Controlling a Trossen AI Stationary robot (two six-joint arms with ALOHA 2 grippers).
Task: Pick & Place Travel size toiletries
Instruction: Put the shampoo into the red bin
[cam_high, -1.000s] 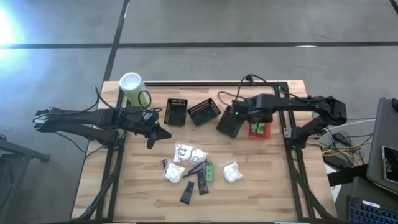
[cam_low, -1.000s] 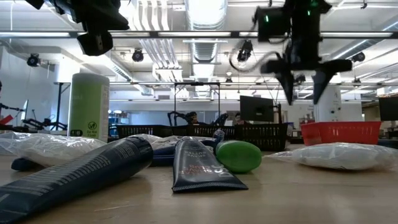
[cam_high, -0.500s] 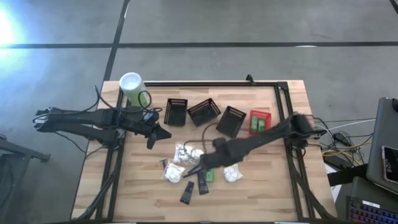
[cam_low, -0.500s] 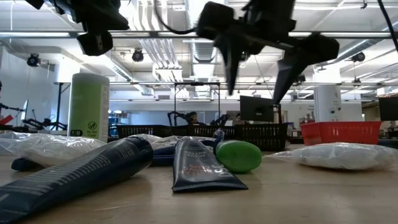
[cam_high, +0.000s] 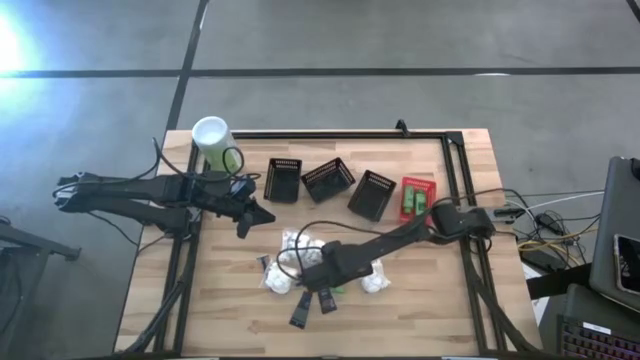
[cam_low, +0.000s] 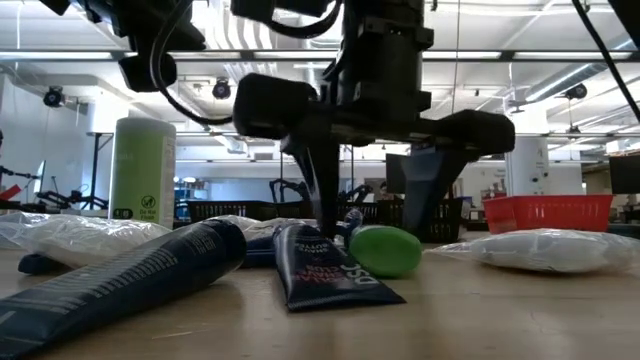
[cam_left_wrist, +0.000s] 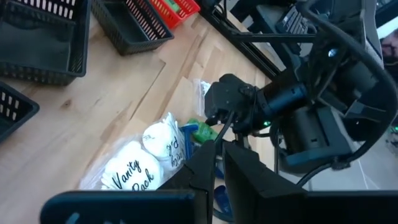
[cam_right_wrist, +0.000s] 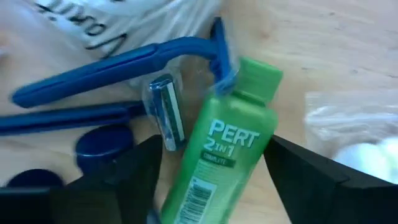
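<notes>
Right wrist view shows you a green shampoo bottle lying flat on the wooden table, framed between the spread fingers of the right gripper, with blue razors touching its cap end. You are at the reach-and-grasp step, it seems; next, lower and close squarely on the bottle without snagging the razors. The left gripper waits near the table's left edge, fingers together, holding nothing.

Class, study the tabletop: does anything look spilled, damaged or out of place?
Nothing stands out. The toiletries lie in a loose pile mid-table, as expected before sorting; the right gripper straddles the green bottle, the baskets sit upright.
</notes>
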